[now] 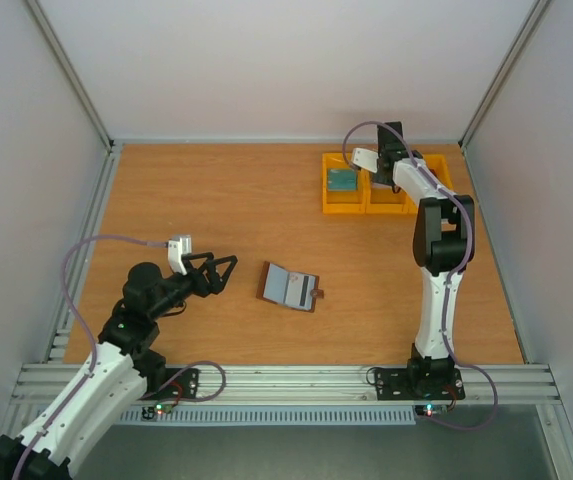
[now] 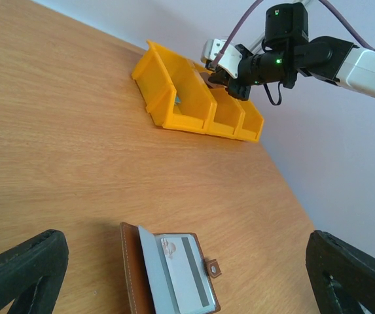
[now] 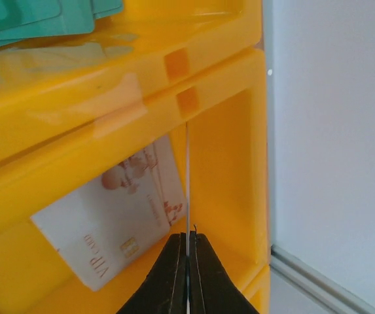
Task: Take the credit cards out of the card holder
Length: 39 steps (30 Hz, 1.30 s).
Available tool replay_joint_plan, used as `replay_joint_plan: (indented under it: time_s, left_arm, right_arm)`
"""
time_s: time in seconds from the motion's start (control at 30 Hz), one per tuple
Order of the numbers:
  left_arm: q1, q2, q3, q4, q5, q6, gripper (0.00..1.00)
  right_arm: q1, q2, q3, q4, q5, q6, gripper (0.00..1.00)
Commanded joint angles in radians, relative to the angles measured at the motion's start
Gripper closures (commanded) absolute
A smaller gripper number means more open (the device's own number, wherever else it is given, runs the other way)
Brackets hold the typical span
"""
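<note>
The brown card holder lies open on the table, with a whitish-grey credit card showing in its blue-grey pocket. My left gripper is open just left of it, the holder lying between and ahead of the wide fingers. My right gripper is shut on a thin credit card seen edge-on, held over the middle yellow bin. A whitish credit card lies in that bin. Teal credit cards lie in the neighbouring bin.
Three joined yellow bins stand at the back right of the wooden table, near the right wall. White walls with metal rails close the table on the left, back and right.
</note>
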Motion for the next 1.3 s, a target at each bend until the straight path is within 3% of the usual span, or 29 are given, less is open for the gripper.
replay_joint_plan:
  time_s: [0.0, 0.2, 0.5, 0.57, 0.7, 0.9, 1.07, 1.17, 1.27]
  left_arm:
    - [0.005, 0.003, -0.005, 0.034, -0.018, 0.008, 0.01]
    - [0.006, -0.001, -0.006, 0.034, -0.021, 0.010, 0.01]
    - [0.006, -0.005, -0.008, 0.038, -0.018, 0.008, 0.01]
    - [0.006, -0.005, -0.009, 0.041, -0.016, 0.008, 0.01]
    - [0.006, -0.005, -0.011, 0.047, -0.008, 0.003, 0.00]
    - [0.006, -0.015, -0.011, 0.048, -0.004, 0.000, 0.01]
    - [0.006, -0.026, -0.010, 0.050, 0.000, 0.007, 0.01]
    - [0.006, -0.032, -0.008, 0.048, 0.008, 0.006, 0.01]
    - [0.006, -0.029, -0.001, 0.038, 0.024, -0.008, 0.01]
  right_arm:
    - [0.001, 0.047, -0.011, 0.097, 0.006, -0.079, 0.97]
    - [0.004, 0.050, -0.046, 0.112, -0.006, -0.078, 0.90]
    - [0.005, 0.015, -0.065, 0.092, -0.015, -0.075, 0.72]
    - [0.005, -0.003, -0.062, 0.065, -0.028, -0.075, 0.66]
    - [0.004, -0.034, -0.048, 0.003, -0.058, -0.059, 0.43]
    - [0.004, -0.071, -0.043, 0.017, -0.026, -0.040, 0.33]
    - [0.006, -0.179, -0.066, 0.086, -0.011, 0.101, 0.30]
    - [0.012, -0.296, -0.177, 0.221, -0.012, 0.204, 0.27]
    - [0.055, -0.438, -0.220, 0.253, 0.038, 0.458, 0.18]
